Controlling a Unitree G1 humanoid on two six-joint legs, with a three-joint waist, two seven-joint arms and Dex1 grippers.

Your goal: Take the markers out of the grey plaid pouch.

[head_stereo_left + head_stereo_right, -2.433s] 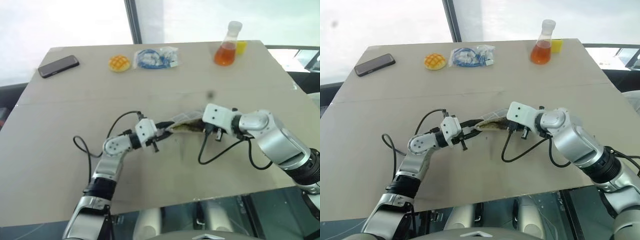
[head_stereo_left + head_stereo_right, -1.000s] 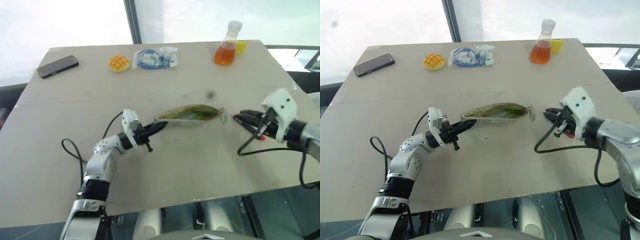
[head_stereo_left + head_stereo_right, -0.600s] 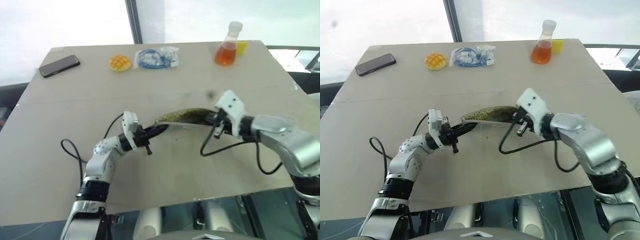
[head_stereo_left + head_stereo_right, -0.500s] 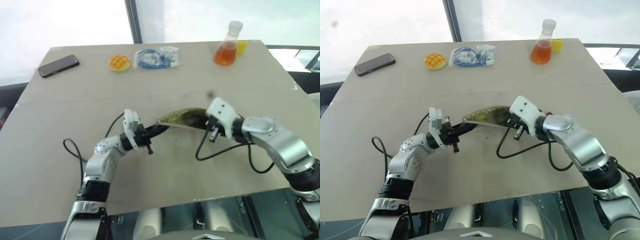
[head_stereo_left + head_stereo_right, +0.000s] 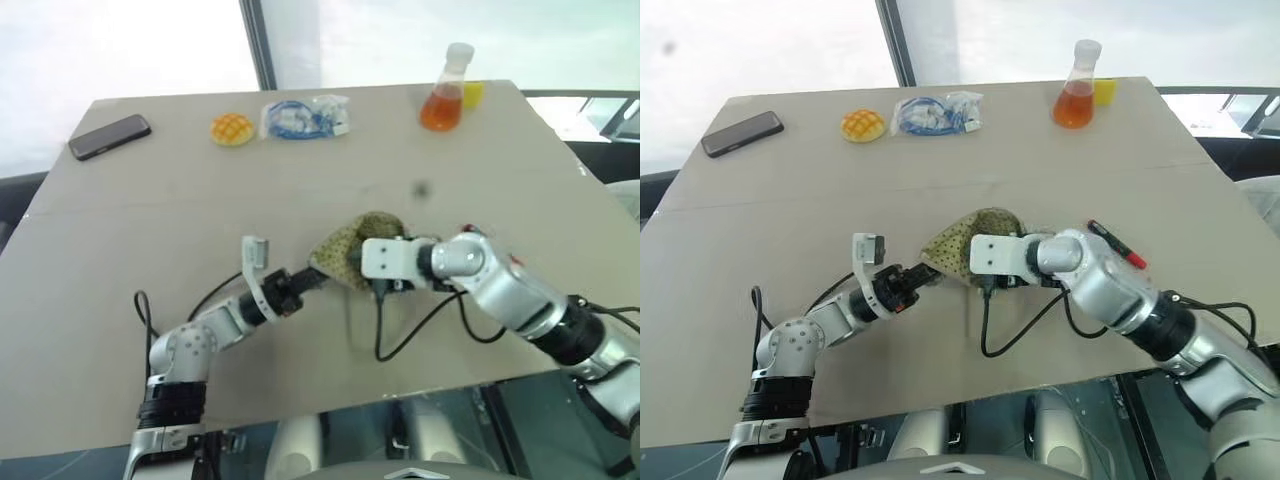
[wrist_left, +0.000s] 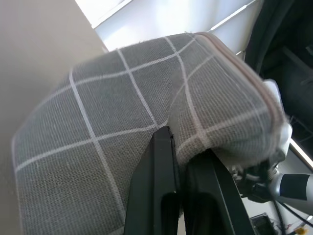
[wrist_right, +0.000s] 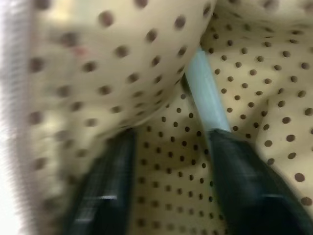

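The grey plaid pouch (image 5: 348,250) hangs just above the table's middle, its mouth gaping on a yellowish dotted lining (image 7: 254,63). My left gripper (image 5: 308,281) is shut on the pouch's left edge; in the left wrist view its black fingers (image 6: 164,196) pinch a fold of the plaid cloth (image 6: 112,127). My right gripper (image 7: 171,137) is inside the pouch's mouth and open. A pale green marker (image 7: 205,100) lies in the lining, near one of its fingers. A red marker (image 5: 1118,246) lies on the table, just behind the right arm.
Along the table's far edge are a black phone (image 5: 110,136), a yellow bun (image 5: 232,128), a clear bag with blue cable (image 5: 300,118) and a flask of orange liquid (image 5: 443,95) beside a yellow object (image 5: 472,93). Black cables hang from both wrists.
My right gripper left the red marker on the table at the right, swung left into the pouch's mouth and opened. My left gripper rolled, turning the pouch's mouth wider.
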